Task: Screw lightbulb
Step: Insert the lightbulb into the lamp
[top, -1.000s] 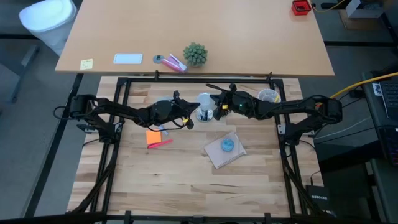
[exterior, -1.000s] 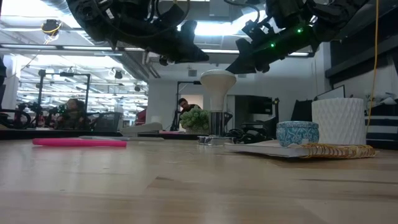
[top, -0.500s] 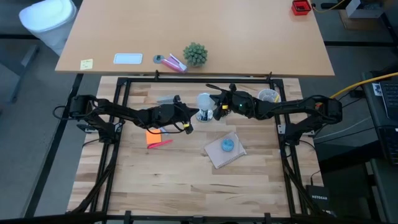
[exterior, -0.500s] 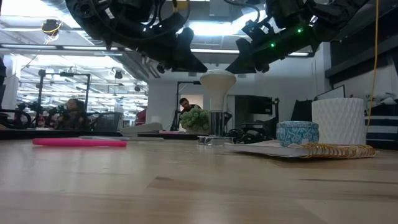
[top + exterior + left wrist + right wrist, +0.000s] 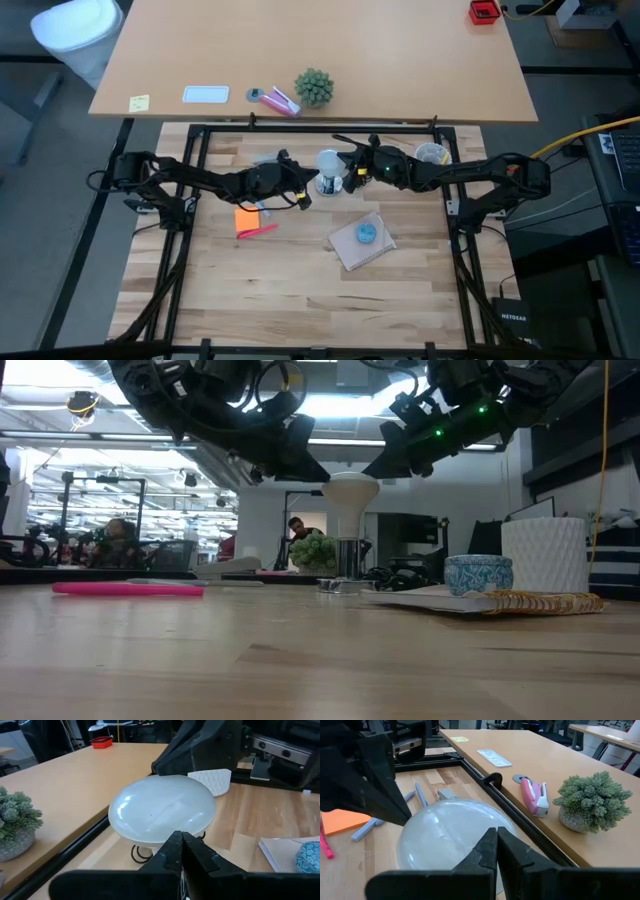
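Frosted white, the lightbulb (image 5: 328, 162) is seen upright between the left pincer (image 5: 303, 183) and right pincer (image 5: 352, 166), both pressed together, just beside its globe.

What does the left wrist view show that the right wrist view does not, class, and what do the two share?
Only the left wrist view shows the red box, the white textured cup and the blue round blob. Only the right wrist view shows the orange sticky note, the pink stapler and the yellow note. Both show the lightbulb just past the viewing arm's own shut gripper, left gripper or right gripper, with the other arm behind, and the small potted plant.
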Tool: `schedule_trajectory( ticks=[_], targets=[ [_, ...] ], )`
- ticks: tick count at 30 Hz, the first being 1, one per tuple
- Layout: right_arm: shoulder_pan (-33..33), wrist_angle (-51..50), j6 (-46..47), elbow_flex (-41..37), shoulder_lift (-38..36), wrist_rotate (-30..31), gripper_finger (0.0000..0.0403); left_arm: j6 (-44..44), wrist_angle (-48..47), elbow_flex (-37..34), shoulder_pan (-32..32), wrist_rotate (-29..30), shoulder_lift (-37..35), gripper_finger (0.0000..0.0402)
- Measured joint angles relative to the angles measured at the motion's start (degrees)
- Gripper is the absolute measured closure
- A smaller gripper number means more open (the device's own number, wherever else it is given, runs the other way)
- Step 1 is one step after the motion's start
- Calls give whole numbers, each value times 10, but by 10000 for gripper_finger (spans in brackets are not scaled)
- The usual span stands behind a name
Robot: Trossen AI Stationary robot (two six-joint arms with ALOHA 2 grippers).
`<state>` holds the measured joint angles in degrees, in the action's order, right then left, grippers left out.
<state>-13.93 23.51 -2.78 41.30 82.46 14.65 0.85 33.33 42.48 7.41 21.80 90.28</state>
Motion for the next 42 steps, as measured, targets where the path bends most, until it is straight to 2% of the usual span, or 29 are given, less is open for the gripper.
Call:
schedule_trajectory(
  ticks=[5, 12, 20, 36, 42],
  targets=[
    [0, -2, 13, 0, 0, -2, 391, 6, 2, 0, 8, 2, 3, 401],
    [0, -12, 23, 0, 0, -26, 391, 7, -2, 0, 9, 52, 4, 401],
    [1, -9, 30, 0, 0, -93, 391, 9, -3, 0, 16, 67, 5, 401],
    [1, -6, 44, 0, 0, -88, 391, 14, 26, 0, 44, 61, 5, 401],
    [1, -3, 44, 0, 0, -88, 391, -42, 46, 0, 40, 63, -20, 401]
  ],
)
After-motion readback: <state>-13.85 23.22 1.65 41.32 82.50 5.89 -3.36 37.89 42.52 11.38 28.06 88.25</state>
